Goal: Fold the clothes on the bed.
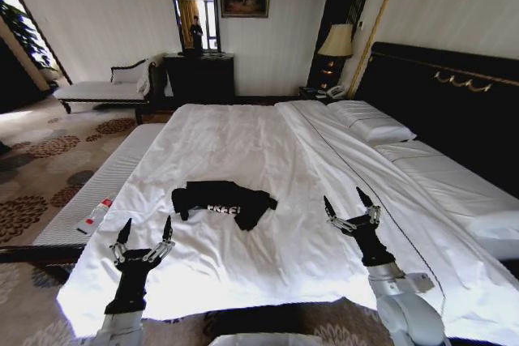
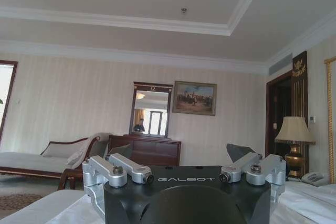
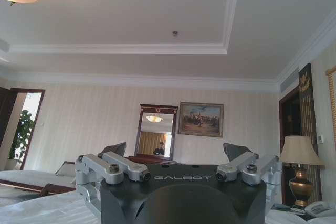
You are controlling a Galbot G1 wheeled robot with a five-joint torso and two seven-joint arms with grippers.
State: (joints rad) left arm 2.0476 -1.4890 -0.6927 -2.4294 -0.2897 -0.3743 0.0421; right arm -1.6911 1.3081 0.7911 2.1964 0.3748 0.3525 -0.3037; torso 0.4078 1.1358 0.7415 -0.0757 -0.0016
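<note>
Head view has the black T-shirt [image 1: 223, 202] lying crumpled in a loose heap on the white duvet of the bed [image 1: 268, 160], toward the foot end and a little left of the bed's middle, its white lettering partly showing along the near edge.

Left of the shirt and nearer the foot of the bed, the left gripper [image 1: 144, 235] hovers above the duvet with its two dark fingers pointing upward and spread apart, holding nothing. Beyond it, on the pale bench beside the bed, lies a small bottle [image 1: 94, 216] (not part of the job).

Right of the shirt, much farther from the foot edge, the right gripper [image 1: 349, 202] is likewise raised, fingers parted and empty. Neither touches the cloth.

The shirt looks light, thin and limp: it should bunch and drag rather than hold any shape, and may slide over the smooth duvet. The likeliest good holds are the outer corners or sleeve ends at either side of the heap (hem and collar cannot be told apart here), pinching the shirt's cloth alone, not the duvet below.
</note>
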